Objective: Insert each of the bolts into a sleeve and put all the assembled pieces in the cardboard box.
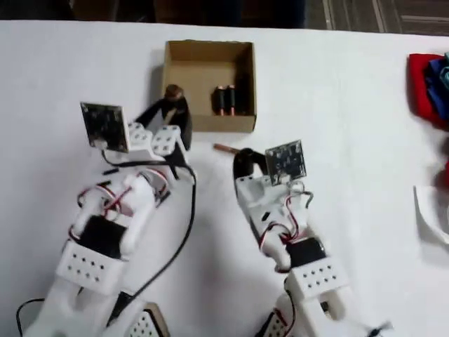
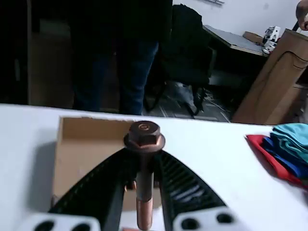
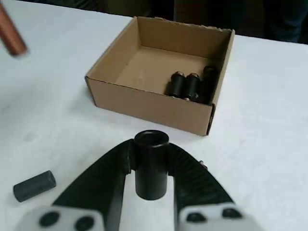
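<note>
Copper bolt (image 2: 144,137), rigid, likely slick, sits pinched under its head in left hand (image 2: 144,156); right hand (image 3: 150,151) pinches sleeve (image 3: 151,168).

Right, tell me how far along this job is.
Done: assembled pieces lie in the cardboard box. In hand: the left gripper holds a bolt, the right gripper a sleeve, not yet joined. Left: join them, box them, then deal with the spare sleeve on the table.

A white tabletop (image 1: 351,105) lies under even light, a pile of red and blue folded cloths (image 1: 429,81) at its two o'clock edge. Beyond the table stand a light-brown wooden desk (image 2: 274,82), a black office chair and a white wall (image 2: 250,14).
</note>
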